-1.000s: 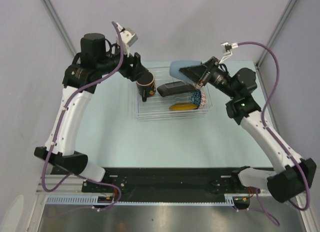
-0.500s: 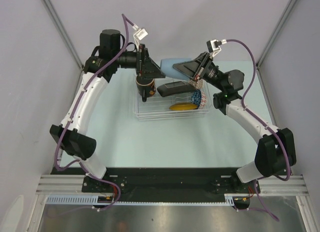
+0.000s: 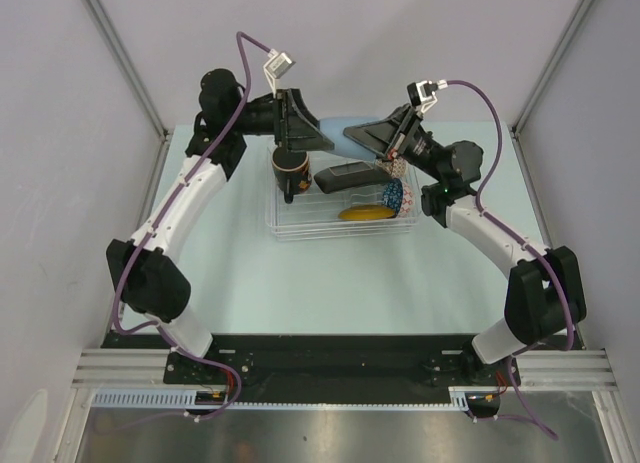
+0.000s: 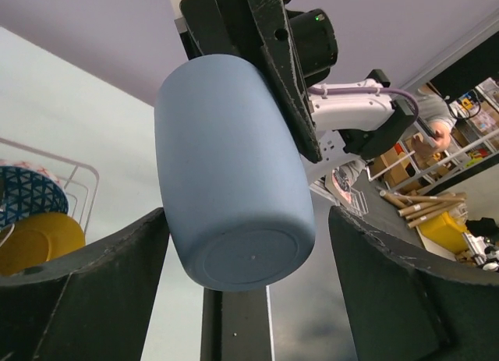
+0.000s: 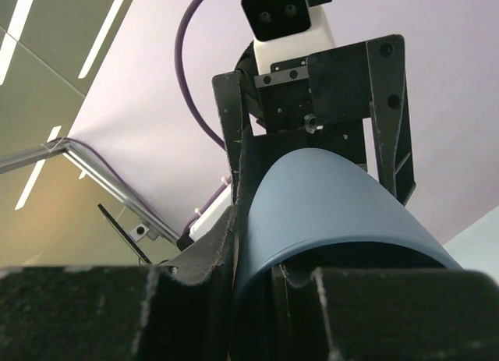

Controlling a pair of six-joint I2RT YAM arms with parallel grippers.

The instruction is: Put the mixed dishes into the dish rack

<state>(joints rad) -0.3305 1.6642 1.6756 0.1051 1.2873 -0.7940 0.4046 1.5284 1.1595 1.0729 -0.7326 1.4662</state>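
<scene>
My right gripper (image 3: 360, 136) is shut on the rim of the light blue cup (image 3: 335, 124), held sideways in the air above the back of the dish rack (image 3: 340, 226). In the right wrist view one finger (image 5: 204, 260) lies outside the cup (image 5: 335, 209) wall and the other inside. My left gripper (image 3: 316, 135) faces the cup's base; its open jaws stand either side of the cup (image 4: 234, 182), with a gap on each side. In the rack stand the red-inside dark cup (image 3: 290, 170), black square plate (image 3: 345, 175), blue patterned bowl (image 3: 392, 193), yellow-brown saucer (image 3: 364, 212) and beige patterned bowl (image 3: 397, 168).
The rack sits at the back middle of the pale green table (image 3: 330, 283), with grey walls close behind and to both sides. In the left wrist view the blue bowl (image 4: 27, 199) and yellow saucer (image 4: 39, 244) show low at the left.
My left gripper left the dark cup in the rack and swung right to the light blue cup's base, its jaws widening. The right arm drew in with the cup.
</scene>
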